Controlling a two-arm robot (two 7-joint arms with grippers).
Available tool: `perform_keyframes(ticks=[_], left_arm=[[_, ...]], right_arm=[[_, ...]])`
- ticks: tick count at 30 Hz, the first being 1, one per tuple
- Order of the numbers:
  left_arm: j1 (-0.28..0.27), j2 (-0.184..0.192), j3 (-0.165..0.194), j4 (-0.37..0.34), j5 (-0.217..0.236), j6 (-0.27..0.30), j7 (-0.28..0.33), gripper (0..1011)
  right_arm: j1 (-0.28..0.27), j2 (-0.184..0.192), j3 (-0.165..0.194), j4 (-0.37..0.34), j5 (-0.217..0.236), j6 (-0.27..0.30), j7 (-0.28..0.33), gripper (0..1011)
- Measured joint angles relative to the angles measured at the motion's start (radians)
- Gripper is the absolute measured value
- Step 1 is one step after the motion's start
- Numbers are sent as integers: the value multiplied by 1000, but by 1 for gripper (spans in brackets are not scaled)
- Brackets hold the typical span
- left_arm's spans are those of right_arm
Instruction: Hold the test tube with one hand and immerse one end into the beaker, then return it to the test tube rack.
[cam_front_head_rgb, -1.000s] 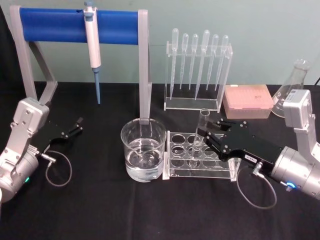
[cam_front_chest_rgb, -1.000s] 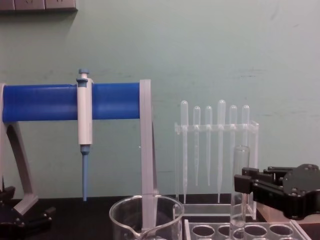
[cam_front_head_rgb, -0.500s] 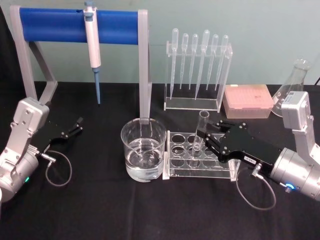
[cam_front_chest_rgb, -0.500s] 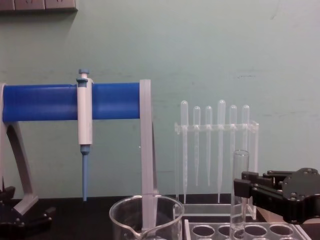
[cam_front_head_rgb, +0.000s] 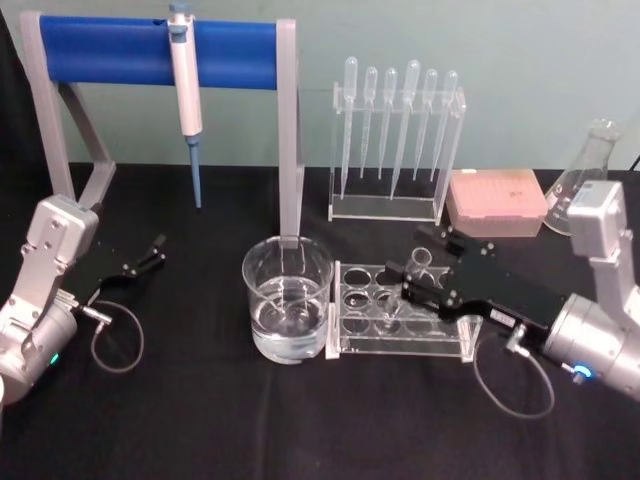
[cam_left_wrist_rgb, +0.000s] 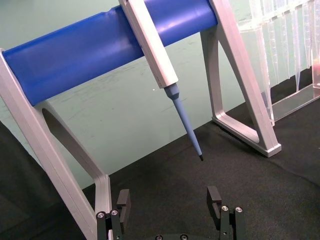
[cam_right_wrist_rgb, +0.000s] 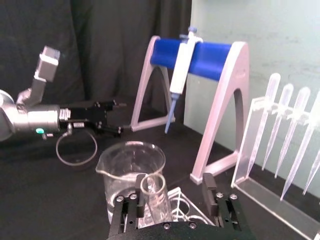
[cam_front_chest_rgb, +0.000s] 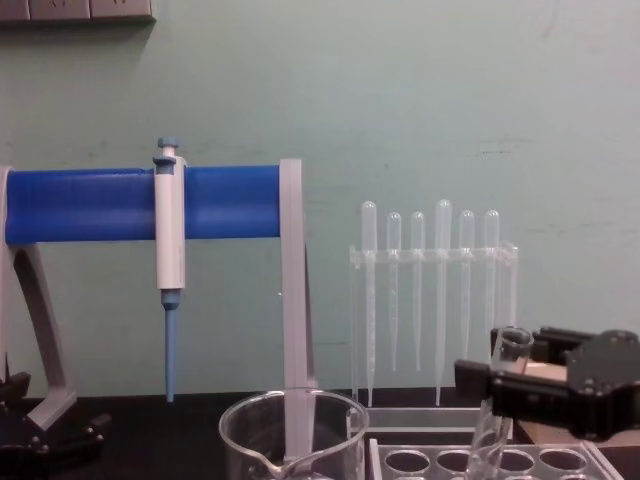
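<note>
The test tube (cam_front_head_rgb: 405, 285), which stood upright in the rack (cam_front_head_rgb: 400, 310) half a second ago, now sits lower and leans, its open rim tipped toward the right gripper (cam_front_head_rgb: 418, 283) while its round end stays down in a rack hole. The right gripper is opening, and its fingers sit either side of the tube just under the rim. In the right wrist view the tube (cam_right_wrist_rgb: 156, 197) lies against one finger with a gap to the other, so it is no longer clamped. The lean suggests the gripper is letting go of the tube in the rack. The beaker (cam_front_head_rgb: 287, 298) waits just left of the rack, with water in it. The left gripper (cam_front_head_rgb: 140, 260) rests spread and empty on the counter (cam_front_head_rgb: 230, 410), well off to the left.
</note>
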Motion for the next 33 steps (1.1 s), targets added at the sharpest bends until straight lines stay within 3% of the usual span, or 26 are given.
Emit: perform_keyframes(ticks=[9, 12, 17, 22, 25, 26, 29, 33], left_arm=[[0, 0, 0, 0, 0, 0, 0, 1000], [0, 0, 0, 0, 0, 0, 0, 1000], [0, 0, 0, 0, 0, 0, 0, 1000], [0, 0, 0, 0, 0, 0, 0, 1000], [0, 0, 0, 0, 0, 0, 0, 1000], [0, 0, 0, 0, 0, 0, 0, 1000], [0, 0, 0, 0, 0, 0, 0, 1000], [0, 0, 0, 0, 0, 0, 0, 1000]], right_arm=[[-36, 9, 54, -69, 54, -17, -9, 918], [-57, 5, 88, -100, 77, -19, -42, 1002], [-82, -21, 132, -114, 70, -19, -135, 1000], [-100, -68, 164, -97, 14, -25, -247, 1002], [-108, -113, 178, -58, -62, -48, -353, 1000], [-108, -113, 178, -58, -62, -48, -353, 1000], [-110, -154, 185, -11, -135, -67, -442, 1000], [-110, -186, 188, 35, -194, -80, -502, 1000]])
